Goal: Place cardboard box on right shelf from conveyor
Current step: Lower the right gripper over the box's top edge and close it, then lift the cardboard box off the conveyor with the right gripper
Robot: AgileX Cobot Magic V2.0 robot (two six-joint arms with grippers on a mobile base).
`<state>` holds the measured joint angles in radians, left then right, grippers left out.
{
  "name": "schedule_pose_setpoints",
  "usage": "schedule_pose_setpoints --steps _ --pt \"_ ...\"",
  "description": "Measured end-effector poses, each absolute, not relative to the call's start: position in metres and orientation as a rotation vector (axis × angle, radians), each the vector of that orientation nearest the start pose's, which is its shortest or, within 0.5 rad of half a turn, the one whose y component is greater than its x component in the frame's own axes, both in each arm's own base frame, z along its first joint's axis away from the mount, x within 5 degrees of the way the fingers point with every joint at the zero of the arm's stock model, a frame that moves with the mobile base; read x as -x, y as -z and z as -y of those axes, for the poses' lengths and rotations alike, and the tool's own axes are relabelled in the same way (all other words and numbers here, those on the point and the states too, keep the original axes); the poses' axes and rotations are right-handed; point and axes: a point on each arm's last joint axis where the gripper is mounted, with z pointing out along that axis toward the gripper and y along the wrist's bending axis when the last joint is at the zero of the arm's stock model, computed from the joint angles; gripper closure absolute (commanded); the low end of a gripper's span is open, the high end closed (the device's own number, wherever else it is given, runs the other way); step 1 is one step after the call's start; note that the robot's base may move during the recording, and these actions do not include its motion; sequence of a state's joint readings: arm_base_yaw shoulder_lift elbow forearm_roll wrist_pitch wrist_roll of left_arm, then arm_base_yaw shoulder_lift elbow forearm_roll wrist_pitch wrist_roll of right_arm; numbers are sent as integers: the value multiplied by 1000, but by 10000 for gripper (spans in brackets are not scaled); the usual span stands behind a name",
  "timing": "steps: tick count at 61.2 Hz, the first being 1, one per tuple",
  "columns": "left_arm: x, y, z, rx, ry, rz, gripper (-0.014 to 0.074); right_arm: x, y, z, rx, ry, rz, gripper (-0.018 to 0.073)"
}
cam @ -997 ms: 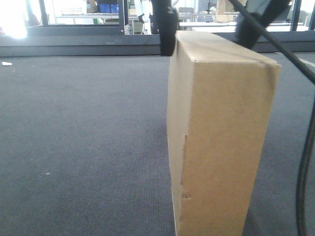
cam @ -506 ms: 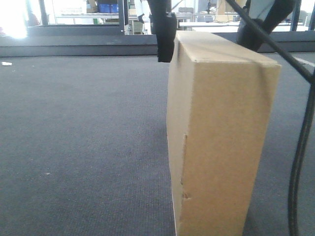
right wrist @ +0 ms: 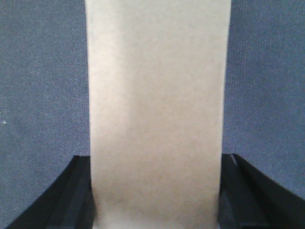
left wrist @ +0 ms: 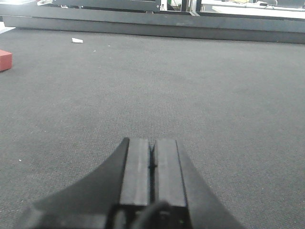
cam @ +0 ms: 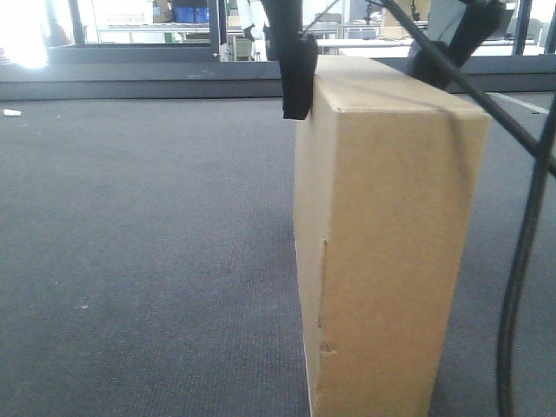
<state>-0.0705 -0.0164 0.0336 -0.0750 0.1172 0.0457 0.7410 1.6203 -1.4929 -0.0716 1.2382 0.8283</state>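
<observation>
**Inspector:** Position of the item?

**Observer:** The plain tan, slim slab-shaped cardboard box (cam: pixel 382 252) stands upright on a narrow edge on the wide, dark grey, ribbed conveyor (cam: pixel 148 243). It sits right of centre in the front view. A short slit and a small tear mark the near vertical edge. The lower edge is out of frame, so I cannot tell whether it rests on the belt.

**Inspector:** Right arm?

**Observer:** The right jaws straddle the top of the box, spread to its full thickness. One black finger (cam: pixel 298 78) lies flat against the left face and the other (cam: pixel 439 65) sits at the far right corner. In the right wrist view both fingers press against the two broad faces, so the box is held between them.

**Inspector:** Left arm?

**Observer:** The left jaws are closed, with the pads (left wrist: pixel 138 167) pressed together and nothing between them. They hang low over bare belt, well apart from the box.

**Inspector:** Anything else noted?

**Observer:** A black cable (cam: pixel 521 261) hangs down just beside the box on its right. A small white scrap (left wrist: pixel 76 40) lies near the dark rail (left wrist: pixel 143 26) at the belt's far edge. A red block (left wrist: pixel 5 59) shows at the left margin.
</observation>
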Motion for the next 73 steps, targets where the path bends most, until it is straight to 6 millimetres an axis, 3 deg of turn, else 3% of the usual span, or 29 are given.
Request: schedule_pose_setpoints --steps 4,9,19,32,48,59,73 --pt "-56 -192 5 -40 84 -1618 712 -248 -328 -218 -107 -228 -2876 528" --pt "-56 -192 5 -40 84 -1618 713 -248 -329 -219 -108 -231 -2876 488" --pt "-56 -192 5 -40 84 -1618 713 -246 -332 -217 -108 -241 -2868 491" --pt "-56 -192 5 -40 84 -1618 713 -232 -365 -198 -58 -306 -2772 491" --pt "-56 -192 5 -40 84 -1618 713 -229 -393 -149 1 -313 -2615 491" --pt "-56 -192 5 -40 84 -1618 713 -225 -393 -104 -61 -328 -2497 491" --pt "-56 -192 5 -40 84 -1618 713 -208 -384 -47 -168 -352 -2194 491"
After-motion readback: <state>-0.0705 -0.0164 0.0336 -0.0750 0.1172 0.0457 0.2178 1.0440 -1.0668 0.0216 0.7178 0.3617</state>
